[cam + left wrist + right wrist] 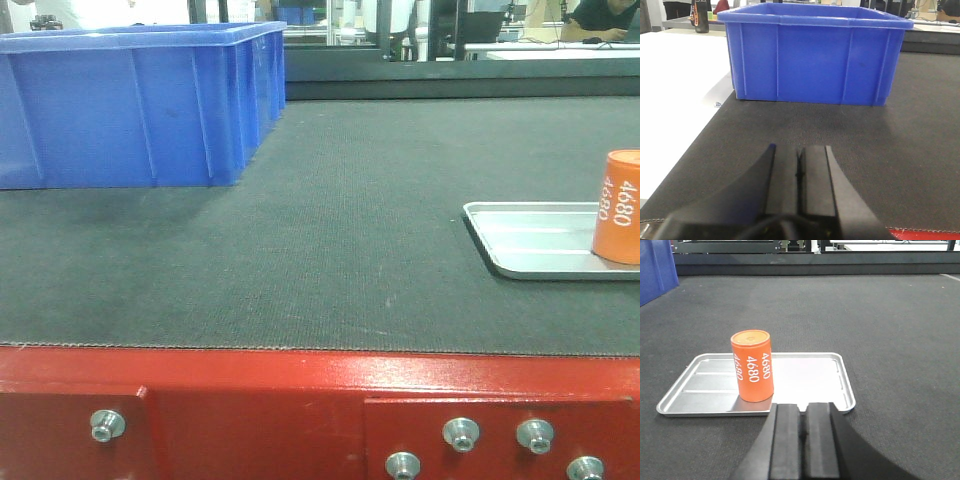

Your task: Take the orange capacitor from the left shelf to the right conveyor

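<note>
The orange capacitor [618, 205] stands upright on a silver tray [530, 245] that lies on the right conveyor's dark grey belt [350, 220]. In the right wrist view the capacitor [752, 366] shows white "4680" print and stands on the tray's left half [805, 375]. My right gripper [802, 407] is shut and empty, just short of the tray's near rim and slightly right of the capacitor. My left gripper [800, 150] is also shut and empty, low over the belt in front of the blue bin [812, 55]. The left shelf is out of view.
A big blue plastic bin [130, 105] stands on the belt at the back left. The red frame edge [300, 400] with silver bolts runs along the near side. A white surface [670, 100] borders the belt on the left.
</note>
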Robot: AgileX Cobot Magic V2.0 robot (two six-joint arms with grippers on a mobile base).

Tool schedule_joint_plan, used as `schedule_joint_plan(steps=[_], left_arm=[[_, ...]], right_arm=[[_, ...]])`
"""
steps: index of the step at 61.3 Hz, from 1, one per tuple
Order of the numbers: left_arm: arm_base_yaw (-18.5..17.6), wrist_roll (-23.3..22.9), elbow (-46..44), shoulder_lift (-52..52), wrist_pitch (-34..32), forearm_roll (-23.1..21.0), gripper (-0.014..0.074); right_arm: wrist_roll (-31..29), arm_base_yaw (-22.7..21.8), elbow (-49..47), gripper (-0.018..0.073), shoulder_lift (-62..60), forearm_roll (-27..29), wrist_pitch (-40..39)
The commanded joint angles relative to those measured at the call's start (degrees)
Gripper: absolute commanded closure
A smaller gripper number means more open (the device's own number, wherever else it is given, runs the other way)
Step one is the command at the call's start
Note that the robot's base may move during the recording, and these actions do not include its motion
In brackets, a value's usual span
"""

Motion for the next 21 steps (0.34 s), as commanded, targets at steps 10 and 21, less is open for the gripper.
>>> schedule_joint_plan(steps=[10, 21], left_arm=[[0.1, -0.1, -0.2, -0.7, -5.2, -0.1, 0.0723], [0.1, -0.1, -0.2, -0.7, -5.2, -0.1, 0.0723]], right_arm=[[0.0, -0.4, -0.2, 0.0505, -0.6, 0.3, -5.5], [0.0, -0.4, -0.2, 0.0505, -0.6, 0.3, -5.5]])
